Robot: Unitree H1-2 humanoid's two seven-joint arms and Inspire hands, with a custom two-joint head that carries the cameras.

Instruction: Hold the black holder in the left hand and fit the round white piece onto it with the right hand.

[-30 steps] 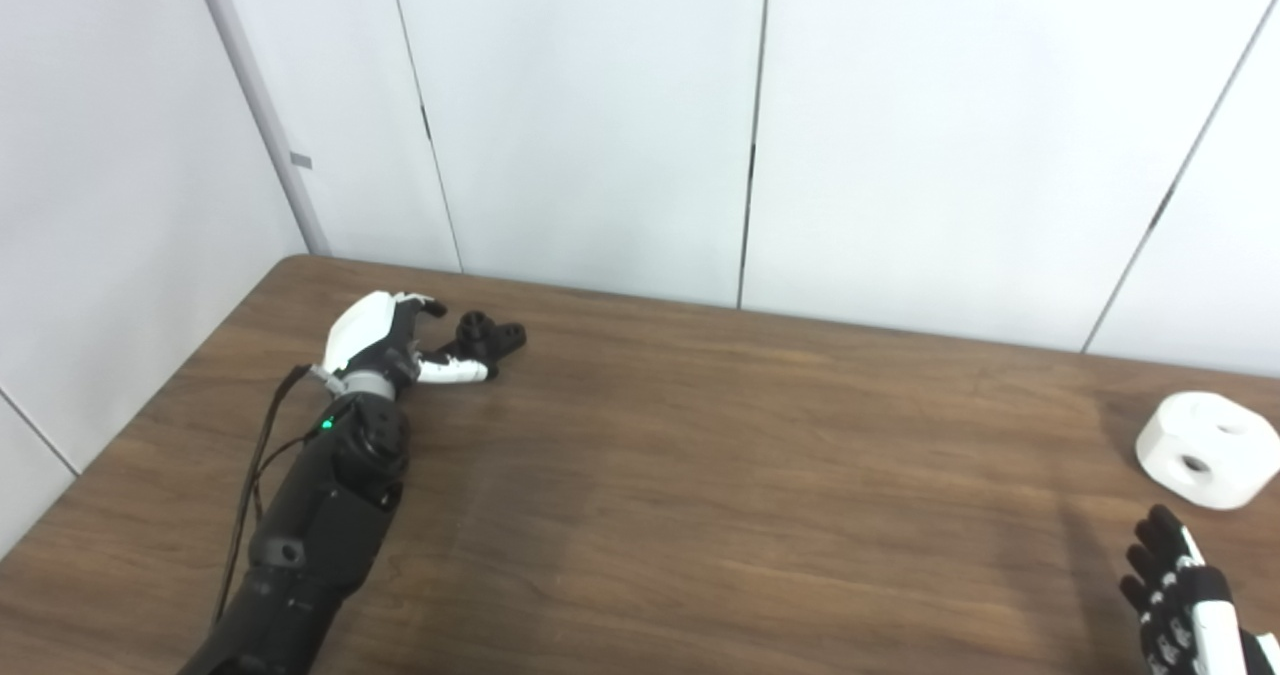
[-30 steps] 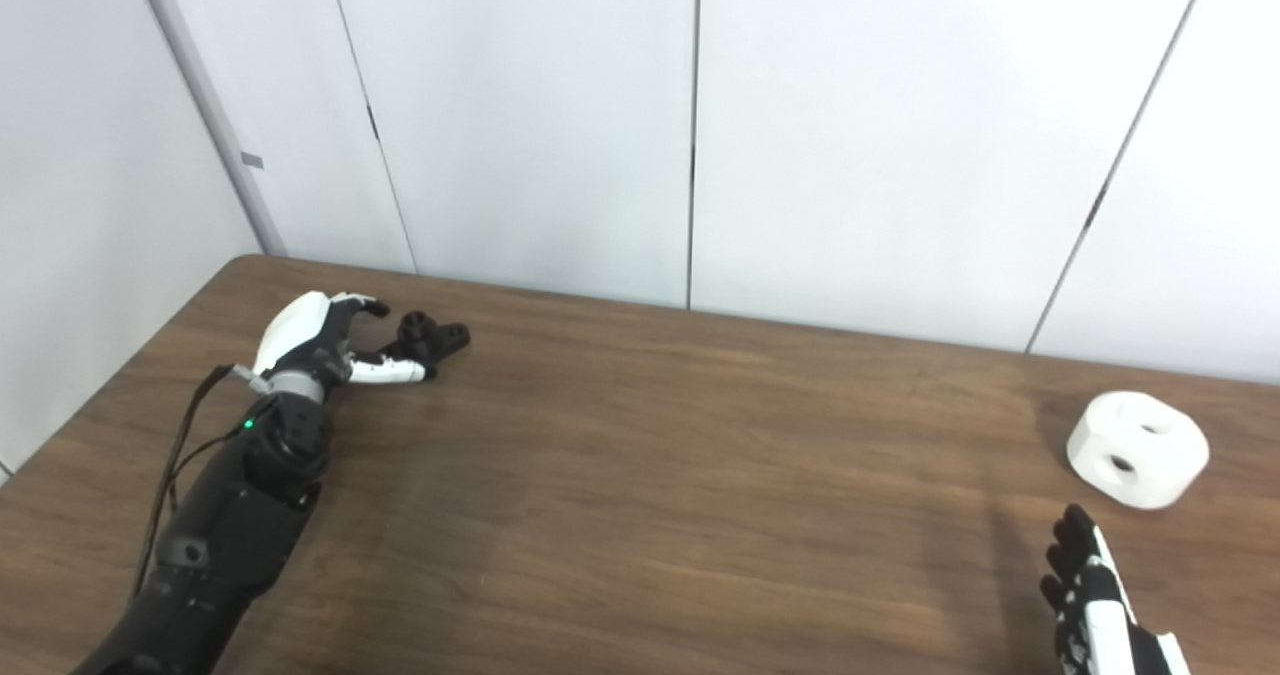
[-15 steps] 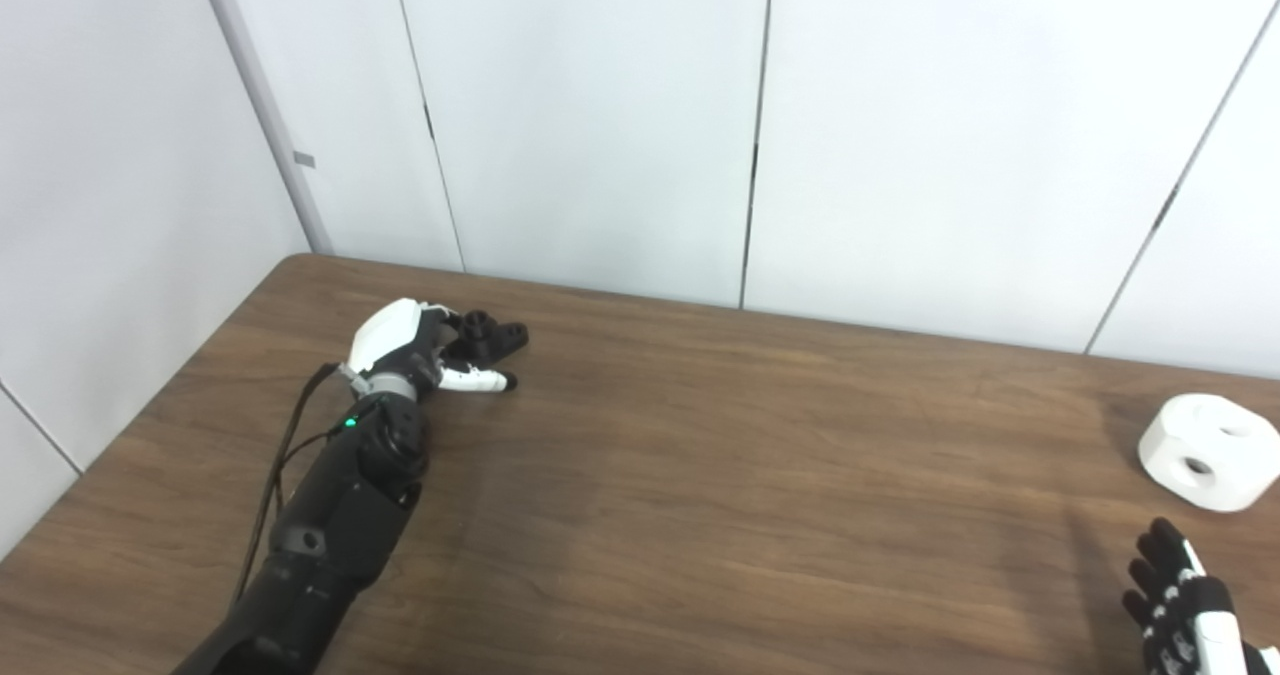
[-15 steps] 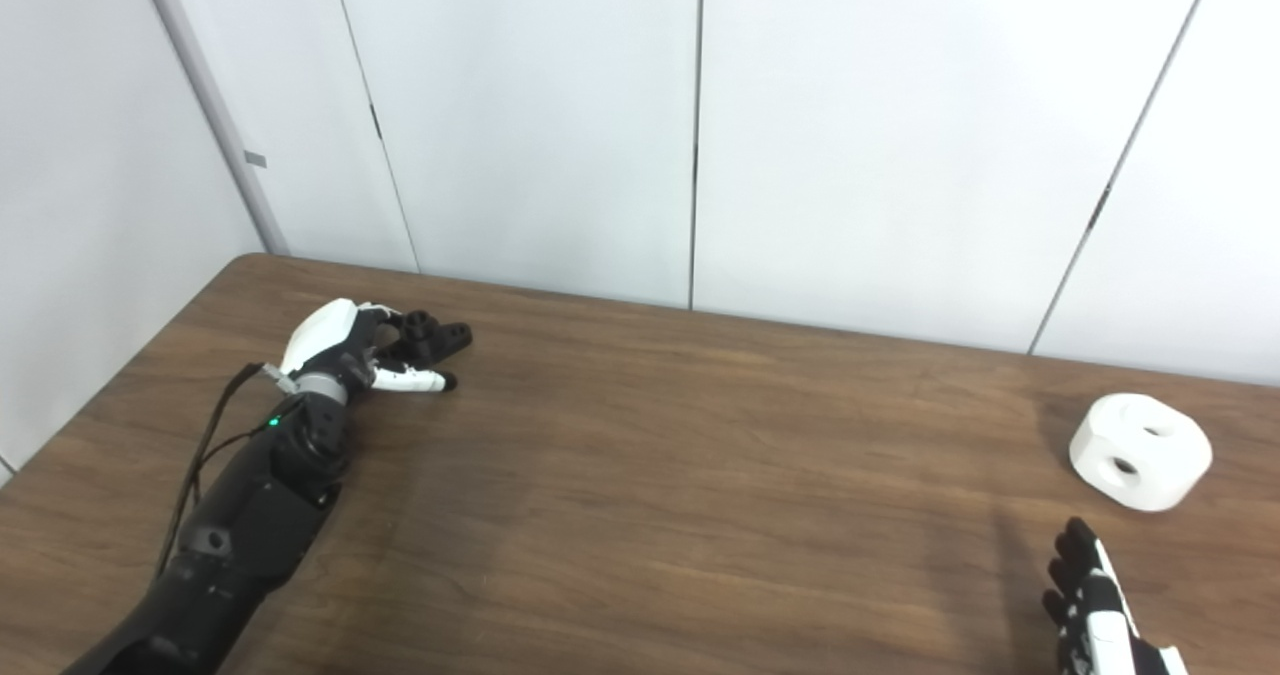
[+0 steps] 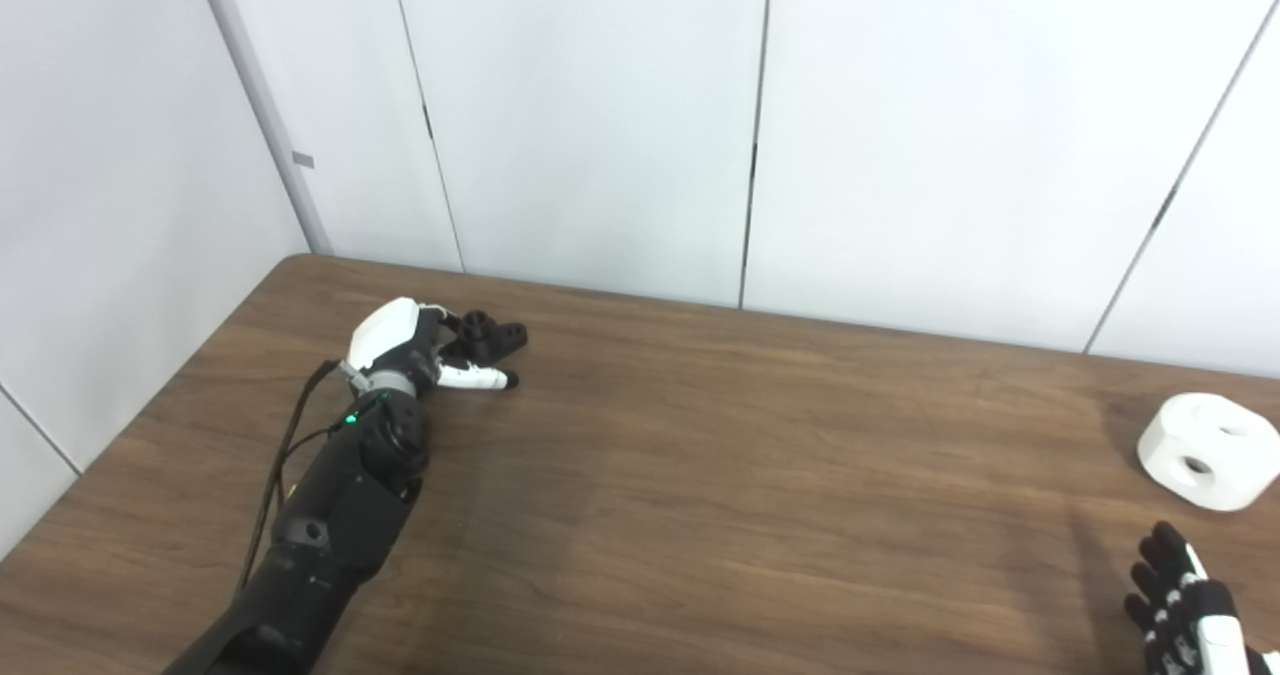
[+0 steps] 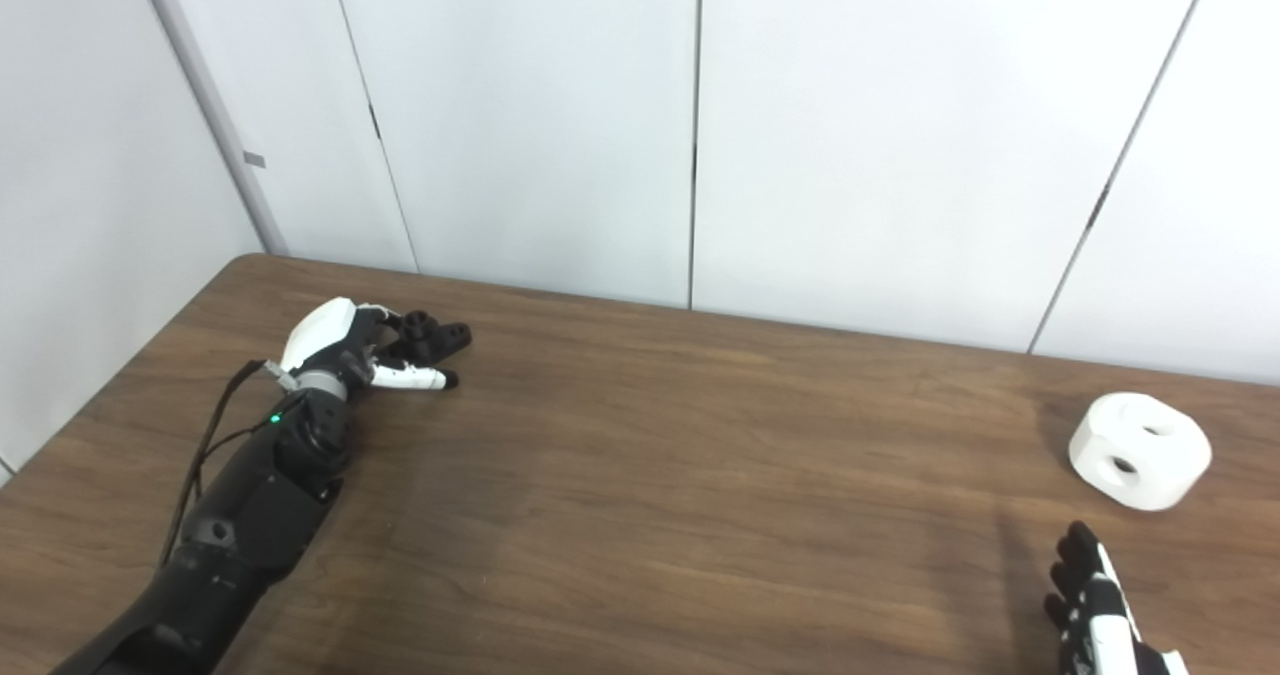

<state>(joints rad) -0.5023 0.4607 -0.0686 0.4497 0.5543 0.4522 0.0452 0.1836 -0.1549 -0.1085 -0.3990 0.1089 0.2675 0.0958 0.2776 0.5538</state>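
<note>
Nearest, at about five o'clock on the table [image 5: 700, 515], the right hand [image 6: 1090, 620] shows only its fingers [image 5: 1165, 580], spread and holding nothing; most of the hand is cut off by the bottom edge. Just beyond it, at four o'clock, the round white piece [image 5: 1208, 450] rests flat on the wood, apart from the hand. It is a smooth, matte, thick puck with rounded edges and round holes in its top and side.

Farther off, at ten o'clock, the left hand [image 5: 405, 355] lies at the black holder [image 5: 492, 335], fingers curling around its near end, thumb laid alongside. Whether they have truly clamped it cannot be told from here (the holder still appears to sit on the table). The holder is small, dark and knobbly, with a raised stub and a flat lug.

Judgement: the step in hand is securing the holder. The grasp should close fully and leave the stub exposed before lifting; a loose pinch may let it twist. The table is brown wood-grain laminate, likely slick.
</note>
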